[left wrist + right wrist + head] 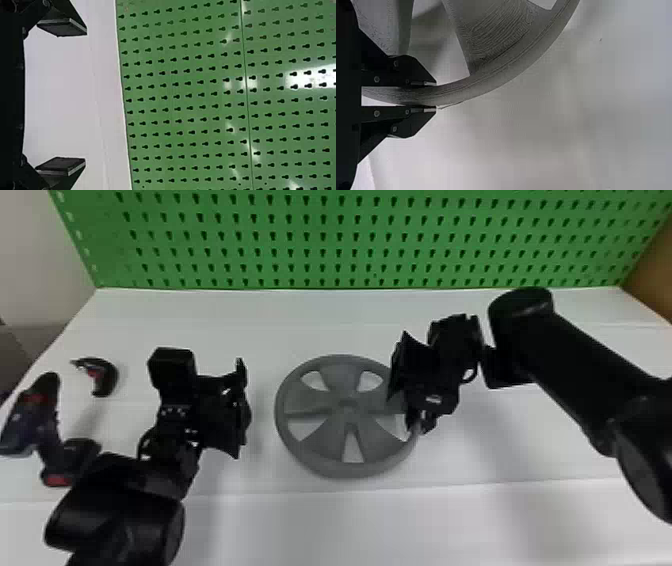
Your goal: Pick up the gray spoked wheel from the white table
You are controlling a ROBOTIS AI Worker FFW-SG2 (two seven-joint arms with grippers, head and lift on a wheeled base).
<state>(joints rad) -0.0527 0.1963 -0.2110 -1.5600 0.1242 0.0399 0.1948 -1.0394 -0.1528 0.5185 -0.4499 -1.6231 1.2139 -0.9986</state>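
The right black two-fingered gripper closes narrowly around the right rim of the gray spoked wheel, at the middle of the white table. Being held at one side only, the wheel may tilt or twist free during lifting, and its left rim could strike the wide-spread left black gripper.

Workshop | green pegboard behind white table | cordless drill on table's left side
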